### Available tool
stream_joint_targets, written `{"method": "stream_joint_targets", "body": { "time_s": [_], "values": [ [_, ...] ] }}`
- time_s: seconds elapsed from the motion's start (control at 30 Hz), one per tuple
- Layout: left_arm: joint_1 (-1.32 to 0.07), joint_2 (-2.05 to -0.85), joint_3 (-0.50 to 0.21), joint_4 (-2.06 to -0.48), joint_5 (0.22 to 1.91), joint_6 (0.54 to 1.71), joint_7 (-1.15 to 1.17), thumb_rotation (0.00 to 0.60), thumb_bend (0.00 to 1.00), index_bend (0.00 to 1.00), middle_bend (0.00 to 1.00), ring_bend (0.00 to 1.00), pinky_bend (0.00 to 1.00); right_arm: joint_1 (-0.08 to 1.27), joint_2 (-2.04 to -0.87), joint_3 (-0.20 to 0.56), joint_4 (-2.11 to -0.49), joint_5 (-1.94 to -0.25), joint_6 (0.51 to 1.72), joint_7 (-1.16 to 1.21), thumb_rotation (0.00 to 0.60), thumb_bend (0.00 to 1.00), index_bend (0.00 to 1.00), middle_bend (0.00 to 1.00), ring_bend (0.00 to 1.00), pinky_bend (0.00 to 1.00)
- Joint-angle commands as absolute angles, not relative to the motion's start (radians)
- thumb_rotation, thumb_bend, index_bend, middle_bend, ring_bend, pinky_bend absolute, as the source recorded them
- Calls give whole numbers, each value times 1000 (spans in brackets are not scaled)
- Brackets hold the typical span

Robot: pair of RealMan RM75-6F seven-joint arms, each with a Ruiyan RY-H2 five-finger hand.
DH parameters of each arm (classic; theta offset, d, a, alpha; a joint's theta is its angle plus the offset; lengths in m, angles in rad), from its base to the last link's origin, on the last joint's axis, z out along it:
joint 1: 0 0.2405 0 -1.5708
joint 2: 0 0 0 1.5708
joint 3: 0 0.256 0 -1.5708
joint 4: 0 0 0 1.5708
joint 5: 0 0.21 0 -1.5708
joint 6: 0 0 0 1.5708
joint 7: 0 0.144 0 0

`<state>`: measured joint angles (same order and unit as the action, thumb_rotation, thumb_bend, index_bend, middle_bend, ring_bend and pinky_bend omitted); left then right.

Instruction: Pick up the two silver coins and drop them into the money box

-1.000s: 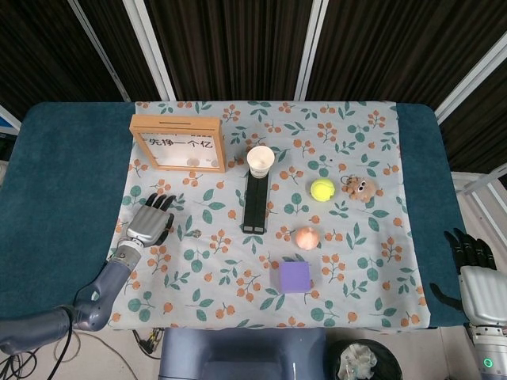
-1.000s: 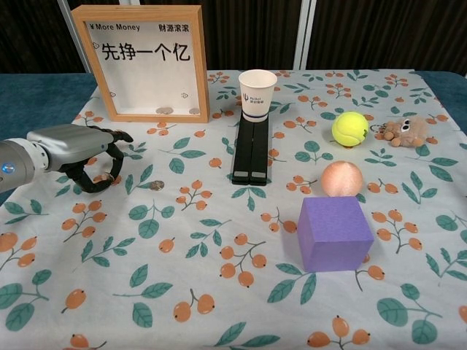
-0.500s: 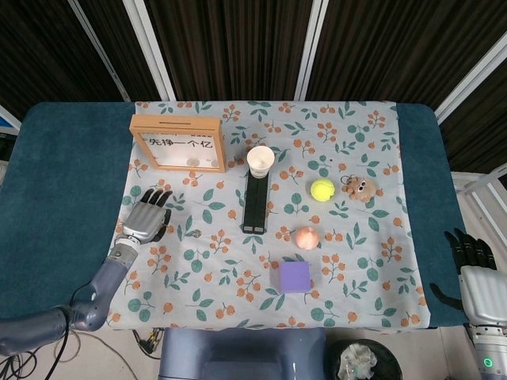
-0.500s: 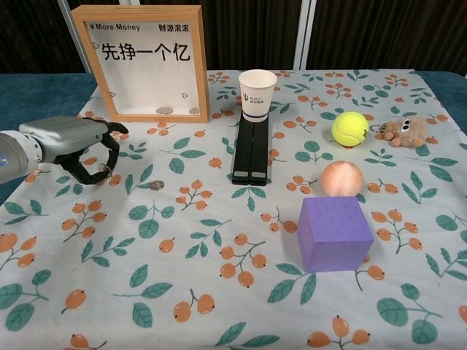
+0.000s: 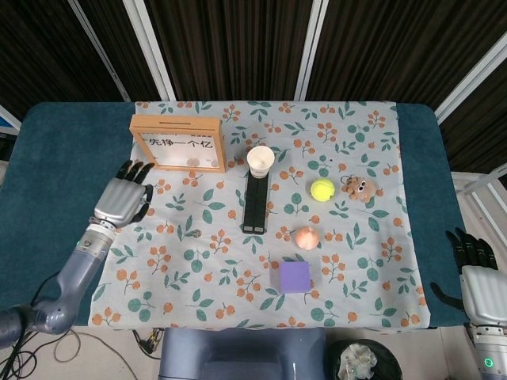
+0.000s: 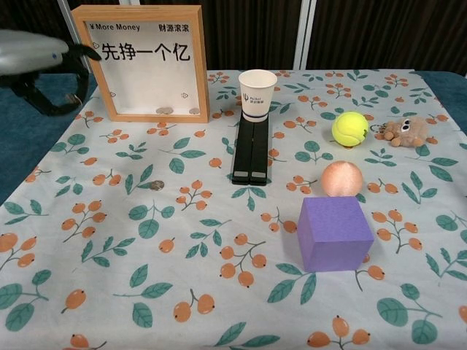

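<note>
The money box [image 5: 176,119] is a wooden frame with a white front, standing at the back left of the cloth [image 6: 139,11]. Two coins [image 6: 166,111] lie inside at its bottom. One small coin [image 5: 196,233] lies on the cloth in front of the box [image 6: 155,185]. My left hand [image 5: 123,198] is raised at the cloth's left edge. Its thumb and a finger meet in a ring, pinching a coin that barely shows. My right hand [image 5: 479,273] hangs off the table's right front corner, fingers apart and holding nothing.
A paper cup [image 5: 260,161] stands on a black bar [image 5: 254,203] mid-table. A tennis ball [image 5: 322,188], a plush toy [image 5: 361,188], a peach-coloured ball [image 5: 306,237] and a purple cube [image 5: 295,276] occupy the right half.
My left hand has lifted off the cloth, almost straight up. The right hand has stayed put.
</note>
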<state>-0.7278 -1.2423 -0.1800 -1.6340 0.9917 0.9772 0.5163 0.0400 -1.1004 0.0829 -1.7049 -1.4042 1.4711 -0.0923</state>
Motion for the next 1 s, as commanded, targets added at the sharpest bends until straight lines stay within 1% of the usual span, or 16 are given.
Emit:
{"method": "stream_joint_targets", "body": {
  "time_s": [0.03, 0.07, 0.13, 0.2, 0.33, 0.4, 0.47, 0.7, 0.87, 1.0],
  "values": [
    [-777, -1113, -261, -1727, 867, 946, 553, 600, 531, 677, 41, 0, 0, 40, -1101, 85, -1704, -1403, 1474, -91, 600, 261, 0, 1, 0, 0],
    [-804, -1078, -298, -1727, 815, 927, 551, 600, 531, 677, 42, 0, 0, 39, -1103, 89, -1704, -1400, 1476, -85, 600, 261, 0, 1, 0, 0],
    [-862, -1033, -340, -1705, 717, 866, 562, 600, 531, 677, 42, 0, 0, 40, -1103, 90, -1704, -1398, 1475, -79, 600, 261, 0, 1, 0, 0],
    [-899, -1014, -350, -1691, 648, 827, 573, 600, 531, 677, 43, 0, 0, 40, -1102, 89, -1703, -1400, 1475, -77, 600, 261, 0, 1, 0, 0],
    [-950, -1003, -359, -1658, 565, 791, 585, 600, 530, 677, 43, 0, 0, 38, -1101, 88, -1703, -1402, 1477, -77, 600, 262, 0, 1, 0, 0],
    [-997, -1004, -359, -1613, 513, 757, 599, 600, 528, 677, 43, 0, 0, 37, -1103, 88, -1703, -1401, 1478, -77, 600, 262, 0, 1, 0, 0],
    [-1043, -1012, -352, -1561, 478, 715, 606, 600, 526, 676, 43, 0, 0, 37, -1103, 89, -1704, -1397, 1477, -77, 600, 261, 0, 1, 0, 0],
    [-1156, -1062, -325, -1412, 416, 647, 614, 600, 523, 667, 43, 0, 0, 39, -1104, 94, -1709, -1382, 1471, -75, 600, 261, 0, 1, 0, 0],
    [-1234, -1119, -276, -1275, 357, 569, 627, 600, 522, 658, 43, 0, 0, 43, -1104, 98, -1704, -1377, 1463, -70, 600, 261, 0, 1, 0, 0],
    [-1278, -1186, -236, -1156, 336, 506, 607, 600, 522, 658, 42, 0, 0, 43, -1106, 100, -1706, -1370, 1463, -73, 600, 261, 0, 1, 0, 0]
  ]
}}
